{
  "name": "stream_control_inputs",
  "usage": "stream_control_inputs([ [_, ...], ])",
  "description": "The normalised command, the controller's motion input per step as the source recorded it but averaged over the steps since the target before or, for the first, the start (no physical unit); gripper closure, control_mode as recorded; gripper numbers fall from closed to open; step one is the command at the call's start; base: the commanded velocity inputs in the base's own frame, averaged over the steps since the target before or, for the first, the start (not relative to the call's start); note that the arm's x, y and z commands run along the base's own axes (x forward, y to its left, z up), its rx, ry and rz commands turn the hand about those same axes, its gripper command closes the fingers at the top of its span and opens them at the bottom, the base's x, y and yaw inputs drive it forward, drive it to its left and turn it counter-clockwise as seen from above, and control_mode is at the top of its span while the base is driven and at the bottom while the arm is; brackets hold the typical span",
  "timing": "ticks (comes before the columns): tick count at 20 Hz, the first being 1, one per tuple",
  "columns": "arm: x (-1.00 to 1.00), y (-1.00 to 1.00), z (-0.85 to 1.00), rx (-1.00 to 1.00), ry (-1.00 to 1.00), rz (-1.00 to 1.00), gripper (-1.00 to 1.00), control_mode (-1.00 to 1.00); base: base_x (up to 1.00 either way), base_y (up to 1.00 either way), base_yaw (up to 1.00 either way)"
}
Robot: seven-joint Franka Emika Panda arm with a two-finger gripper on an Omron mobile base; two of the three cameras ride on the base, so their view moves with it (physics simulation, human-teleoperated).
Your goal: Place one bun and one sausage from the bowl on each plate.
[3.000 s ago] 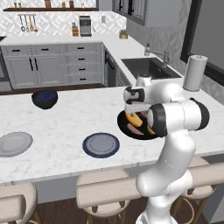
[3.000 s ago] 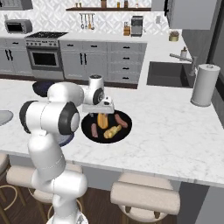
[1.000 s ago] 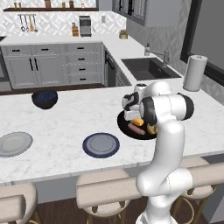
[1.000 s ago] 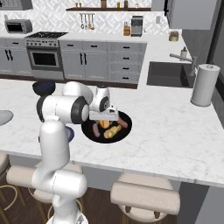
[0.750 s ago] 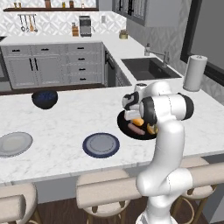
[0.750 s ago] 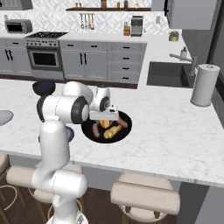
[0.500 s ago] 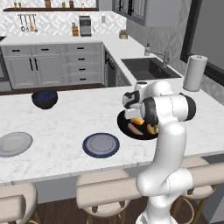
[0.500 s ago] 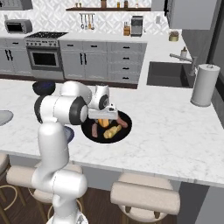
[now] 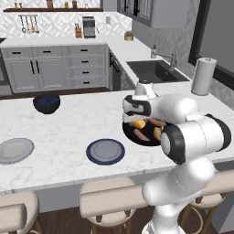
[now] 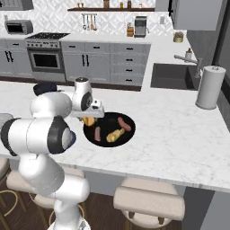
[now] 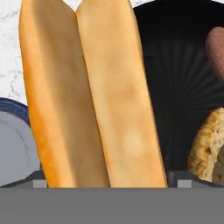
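Note:
The wide black bowl (image 9: 130, 135) (image 10: 112, 120) (image 11: 179, 87) sits on the marble island with buns and sausages in it. My gripper (image 9: 138, 119) (image 10: 90, 118) (image 11: 109, 183) is raised above its left side, closed, its jaws holding a long golden bun (image 11: 92, 96) (image 9: 139, 123). The fingertips (image 11: 40, 183) stand on either side of that bun. A sausage (image 9: 140, 135) (image 10: 122, 123) and a second bun (image 10: 115, 134) (image 11: 210, 140) lie in the bowl. The dark blue plate (image 9: 105, 151) (image 11: 13, 144) is just left of the bowl. The light grey plate (image 9: 16, 150) lies farther left.
A smaller, deep dark blue bowl (image 9: 46, 103) (image 10: 44, 88) stands at the island's far side. A paper towel roll (image 9: 203, 75) (image 10: 210, 87) rises to the right near the sink (image 9: 155, 71). Stools line the near edge of the island.
Over the last second the hand has lifted the bun and carried it left. Its jaws are closed on the bun.

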Motion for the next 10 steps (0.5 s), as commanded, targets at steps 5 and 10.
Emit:
stream_control_inputs([
  [5,-1.0,1.0,0.51,-0.02,-0.12,0.0,1.0,-1.0,0.0,0.0,0.0],
  [10,-0.72,1.0,0.1,-0.06,0.0,0.01,1.0,-1.0,0.0,0.0,0.0],
])
